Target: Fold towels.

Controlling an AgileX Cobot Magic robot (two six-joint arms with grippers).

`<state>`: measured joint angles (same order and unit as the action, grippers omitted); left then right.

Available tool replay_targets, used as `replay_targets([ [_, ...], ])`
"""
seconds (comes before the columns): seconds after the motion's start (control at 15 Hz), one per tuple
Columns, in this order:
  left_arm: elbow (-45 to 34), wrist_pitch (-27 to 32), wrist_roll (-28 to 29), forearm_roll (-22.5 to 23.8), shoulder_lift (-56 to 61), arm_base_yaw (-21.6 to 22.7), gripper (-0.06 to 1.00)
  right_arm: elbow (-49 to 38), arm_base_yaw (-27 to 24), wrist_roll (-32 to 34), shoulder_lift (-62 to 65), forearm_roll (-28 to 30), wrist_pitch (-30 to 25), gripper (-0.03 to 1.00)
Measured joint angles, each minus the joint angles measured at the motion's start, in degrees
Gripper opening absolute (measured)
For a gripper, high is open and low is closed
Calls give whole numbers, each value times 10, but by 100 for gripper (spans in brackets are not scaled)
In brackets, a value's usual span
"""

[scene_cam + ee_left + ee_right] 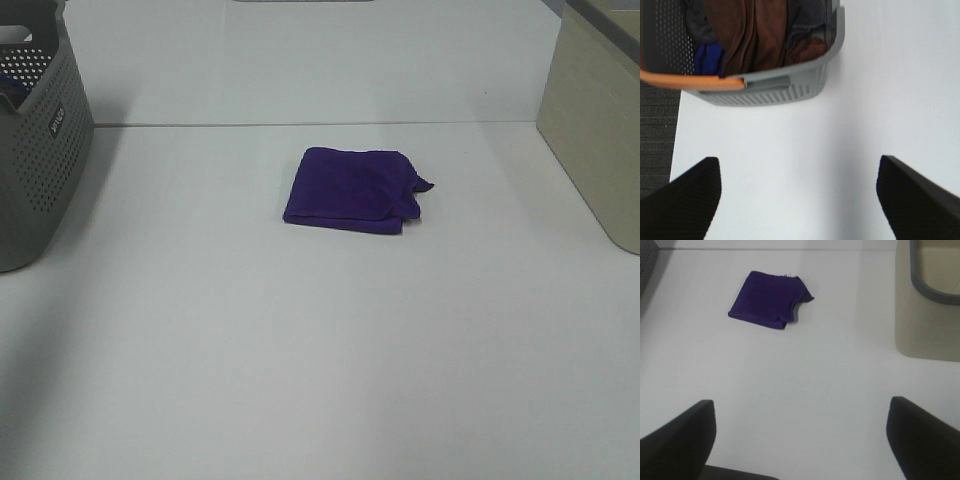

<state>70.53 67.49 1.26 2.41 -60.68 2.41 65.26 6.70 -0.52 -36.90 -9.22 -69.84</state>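
Spanning every view, the white worktop carries three things. Largest of them is the grey perforated basket at the worktop's left edge; the left wrist view looks down into it and shows brown and blue cloths heaped inside, with an orange handle across its rim. A beige bin stands at the right edge, toward the far right corner, its grey rim showing in the right wrist view. The purple towel lies folded into a rough square near the middle of the worktop, well apart from both containers, with one corner poking out on the side toward the bin.

Neither arm appears in the high view. The left gripper hangs above bare worktop just beside the basket, pointing down, its two dark fingers spread wide with nothing between them. The right gripper hovers over bare worktop on the near side of the towel and the bin, well short of the towel, its fingers likewise spread wide and holding nothing.
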Motion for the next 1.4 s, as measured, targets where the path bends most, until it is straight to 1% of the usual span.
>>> replay_targets([
  [0.07, -69, -4, 0, 5, 83, 0, 78, -18, 0, -2, 51, 0, 0, 90],
  [0.13, -121, -6, -2, 14, 156, 0, 78, -38, 0, -3, 96, 0, -1, 90],
  [0.27, -202, -3, -13, 19, 309, 0, 78, -92, 0, -3, 168, 0, -1, 90],
  [0.47, -274, 21, -22, 19, 481, 0, 78, -178, 0, -10, 257, 11, -3, 90],
  [0.67, -307, 22, -32, 22, 590, 0, 78, -248, 0, -38, 333, 21, -3, 90],
  [0.87, -336, 25, -34, 16, 610, 0, 78, -300, 0, -46, 371, 30, 7, 90],
  [1.0, -370, 23, -34, -13, 610, 0, 78, -337, 0, -51, 371, 32, 19, 90],
  [1.07, -383, 15, -38, -31, 610, 0, 78, -358, 0, -53, 371, 32, 30, 89],
  [1.2, -401, -34, -51, -64, 610, 0, 77, -391, 0, -53, 371, 32, 53, 89],
  [1.27, -408, -46, -51, -73, 610, 0, 77, -392, 0, -53, 371, 32, 59, 89],
  [1.4, -408, -49, -50, -73, 610, 0, 77, -392, 0, -53, 371, 32, 61, 89],
])
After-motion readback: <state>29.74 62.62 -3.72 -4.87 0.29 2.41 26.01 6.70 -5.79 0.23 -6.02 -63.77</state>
